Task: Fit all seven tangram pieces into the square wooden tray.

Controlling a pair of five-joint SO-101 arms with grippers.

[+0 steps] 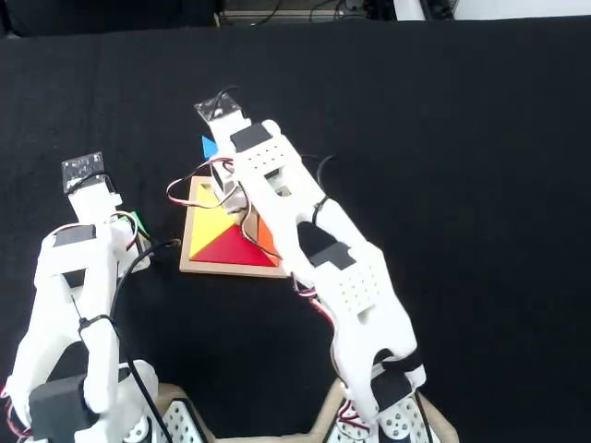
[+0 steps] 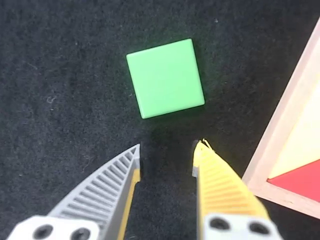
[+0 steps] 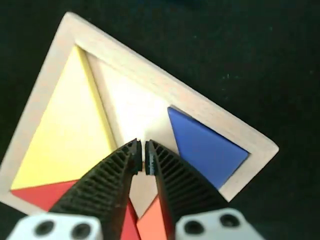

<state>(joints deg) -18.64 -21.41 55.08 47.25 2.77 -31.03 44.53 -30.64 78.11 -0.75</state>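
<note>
Square wooden tray (image 3: 150,75) lies flat on the black cloth (image 1: 462,138). It holds a yellow triangle (image 3: 65,135), red triangle (image 3: 40,195), blue triangle (image 3: 205,145) and an orange piece (image 3: 152,225), with bare wood between them. Green square (image 2: 165,78) lies on the cloth near the tray. Left gripper (image 2: 169,147) is beside the square, released and empty. Right gripper (image 3: 141,150) is over the tray, clenched on nothing.

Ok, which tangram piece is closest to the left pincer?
The green square, on the black cloth just ahead of the open left pincer; the yellow piece, red piece and blue piece lie in the tray.
</note>
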